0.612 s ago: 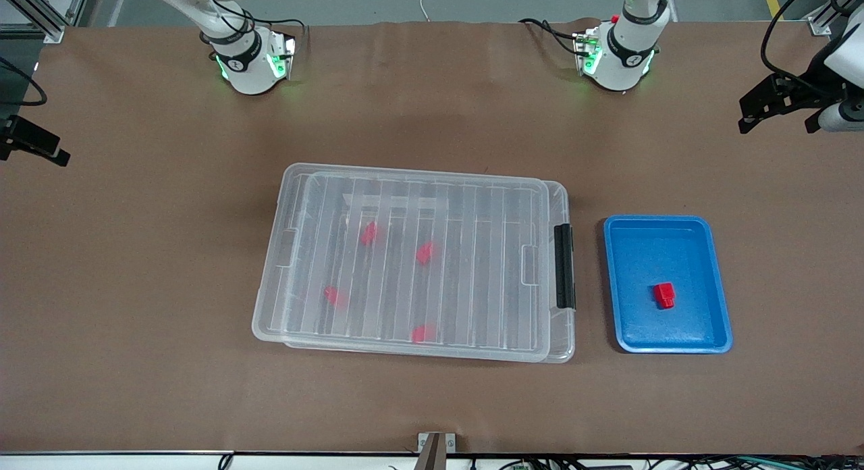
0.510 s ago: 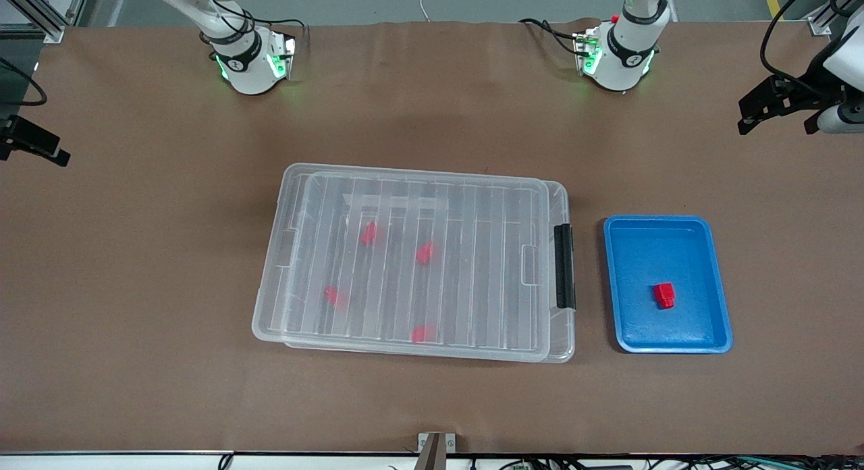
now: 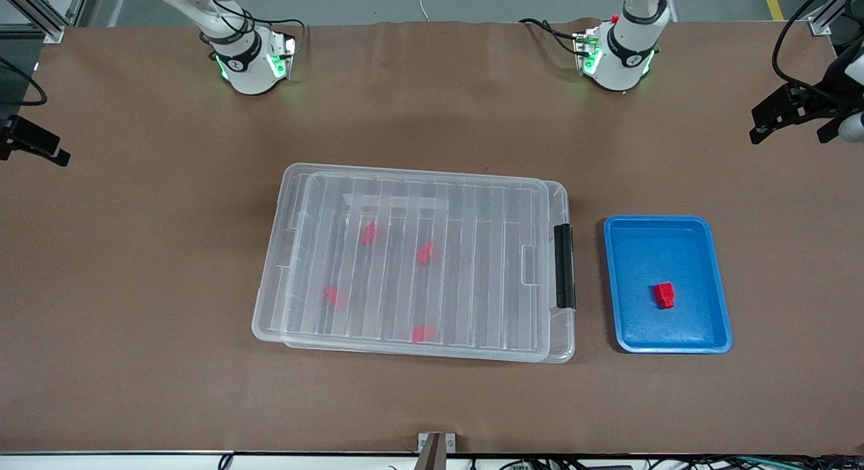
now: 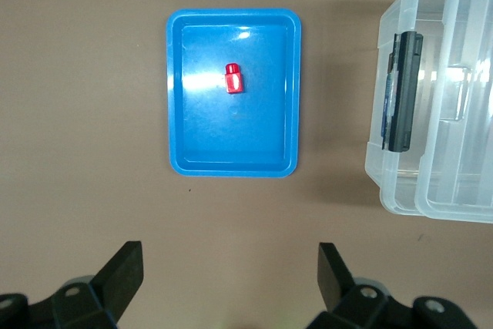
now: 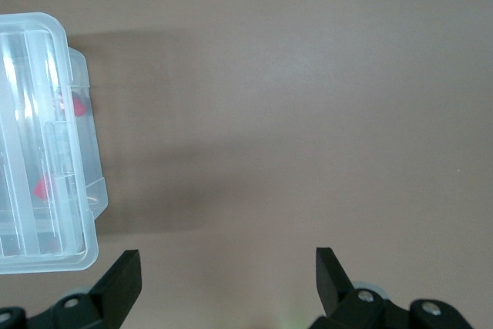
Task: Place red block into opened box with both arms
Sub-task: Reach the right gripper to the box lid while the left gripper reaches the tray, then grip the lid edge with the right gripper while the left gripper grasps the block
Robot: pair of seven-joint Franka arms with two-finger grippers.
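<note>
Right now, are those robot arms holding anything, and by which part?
Nothing is held. The left tool and right tool are both open and empty; the red block lies in the blue tray.

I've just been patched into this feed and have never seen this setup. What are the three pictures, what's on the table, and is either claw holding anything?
These are two white robot arms bolted along one edge of a brown table. The big picture comes from a high camera facing them. The other two come from cameras on each arm's wrist, looking down past that arm's own claw.

In the middle lies a clear plastic box with its ribbed lid on and a black handle at one short end. Four red blocks show blurred through the lid. Beside the handle end, toward the left arm's end of the table, is a blue tray with one red block in it.

The left claw hangs open above bare table near the tray. The right claw hangs open over bare table by the box's other short end. Neither holds anything.
</note>
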